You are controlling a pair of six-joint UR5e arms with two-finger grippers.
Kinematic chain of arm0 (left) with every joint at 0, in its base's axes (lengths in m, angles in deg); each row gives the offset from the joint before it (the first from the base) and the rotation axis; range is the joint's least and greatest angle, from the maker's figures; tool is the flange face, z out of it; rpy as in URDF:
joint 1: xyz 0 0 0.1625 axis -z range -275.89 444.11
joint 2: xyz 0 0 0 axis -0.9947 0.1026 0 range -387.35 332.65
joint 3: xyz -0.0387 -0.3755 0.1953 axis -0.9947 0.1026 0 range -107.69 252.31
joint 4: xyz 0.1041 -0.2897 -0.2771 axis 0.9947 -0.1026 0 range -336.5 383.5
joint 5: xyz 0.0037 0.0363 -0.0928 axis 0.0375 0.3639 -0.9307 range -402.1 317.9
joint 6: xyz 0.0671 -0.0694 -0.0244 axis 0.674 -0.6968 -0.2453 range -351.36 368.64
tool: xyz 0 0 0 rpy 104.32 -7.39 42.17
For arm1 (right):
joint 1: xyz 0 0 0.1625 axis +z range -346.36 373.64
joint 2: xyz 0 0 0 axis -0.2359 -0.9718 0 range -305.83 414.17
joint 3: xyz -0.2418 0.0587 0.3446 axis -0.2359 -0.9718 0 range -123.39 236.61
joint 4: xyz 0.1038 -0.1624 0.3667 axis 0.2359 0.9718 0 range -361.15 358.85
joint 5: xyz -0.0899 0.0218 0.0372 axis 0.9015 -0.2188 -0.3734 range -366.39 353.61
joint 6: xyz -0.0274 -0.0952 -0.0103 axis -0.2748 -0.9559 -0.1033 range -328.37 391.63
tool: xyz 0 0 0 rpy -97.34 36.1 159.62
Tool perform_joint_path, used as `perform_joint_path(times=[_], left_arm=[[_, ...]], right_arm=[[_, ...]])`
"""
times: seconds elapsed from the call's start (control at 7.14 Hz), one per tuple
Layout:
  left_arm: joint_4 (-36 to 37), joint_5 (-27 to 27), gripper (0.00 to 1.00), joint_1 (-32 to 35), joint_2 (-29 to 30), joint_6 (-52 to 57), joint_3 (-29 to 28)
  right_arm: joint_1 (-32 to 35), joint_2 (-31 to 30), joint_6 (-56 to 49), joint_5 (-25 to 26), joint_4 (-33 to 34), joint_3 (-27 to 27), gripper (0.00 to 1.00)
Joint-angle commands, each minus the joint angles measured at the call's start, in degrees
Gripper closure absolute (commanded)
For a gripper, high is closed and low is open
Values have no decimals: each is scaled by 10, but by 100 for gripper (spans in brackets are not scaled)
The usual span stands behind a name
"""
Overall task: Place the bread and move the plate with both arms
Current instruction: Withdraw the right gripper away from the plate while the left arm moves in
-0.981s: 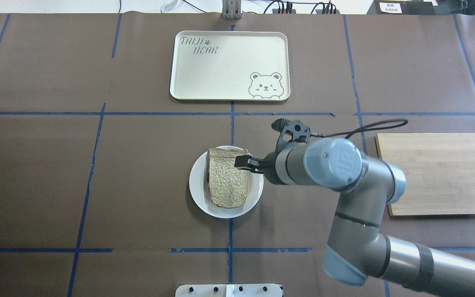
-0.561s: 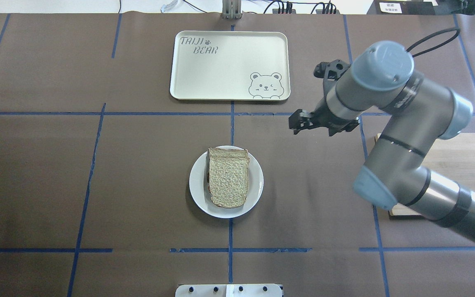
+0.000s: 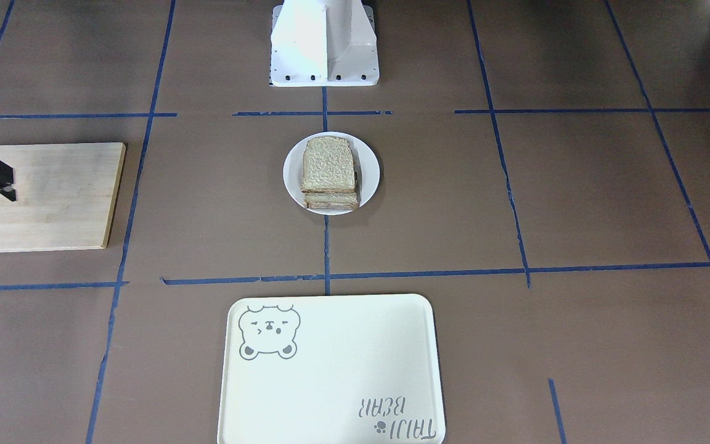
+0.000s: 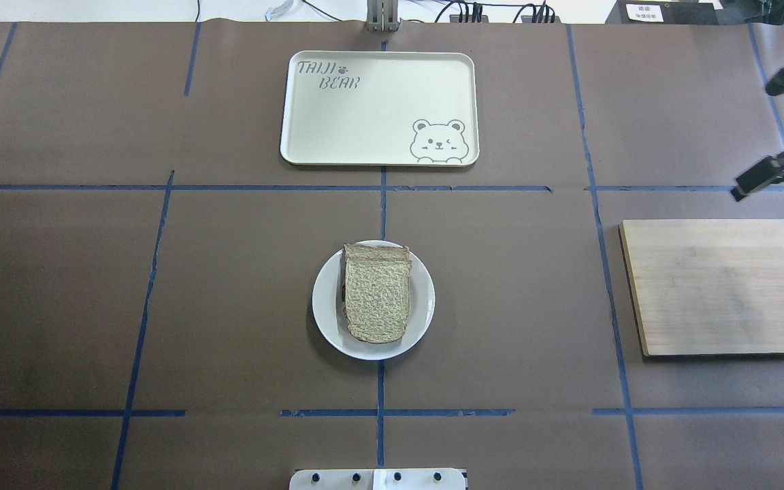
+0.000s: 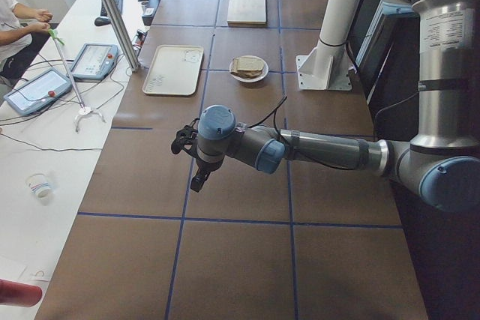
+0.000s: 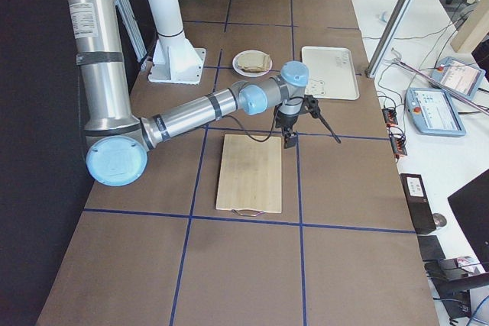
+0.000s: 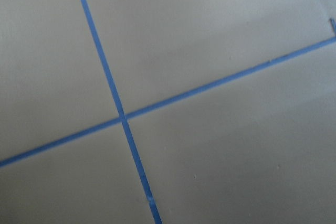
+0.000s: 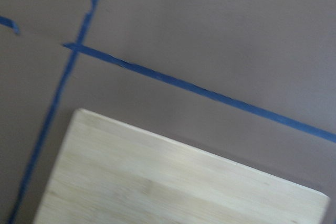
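The bread (image 4: 378, 299) is lying on top of the stack on the plate (image 4: 426, 299), which is sitting in the middle of the worktop (image 4: 229, 306). The right hand (image 4: 749, 184), at the slice a second ago, is now hanging well away, above the cutting board's edge, carrying nothing. I cannot tell whether it is wide or narrow. Placing is looking finished, and the plate move is still waiting. The left hand (image 5: 196, 180) is hovering well apart, and I cannot tell its spread either.
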Motion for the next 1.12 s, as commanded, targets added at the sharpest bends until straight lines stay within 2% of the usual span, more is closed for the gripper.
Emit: perform_joint_path(times=[0.0,0.14,0.42,0.56,0.7,0.98], left_arm=[[-24,-26,0,-58,4,-139,19],[-94,-24,0,-105,4,-263,20],[-307,24,0,-226,24,-589,9],[-376,76,0,-285,49,-736,8],[-409,148,0,-352,78,-827,7],[-438,291,0,-470,119,-931,6]], right_arm=[[123,-110,-192,-16,2,-1,0],[157,-142,-210,-21,1,5,0],[159,-152,-197,-20,2,15,0],[158,-152,-185,-21,2,14,0],[159,-152,-179,-22,1,14,0],[158,-152,-177,-25,1,14,0]])
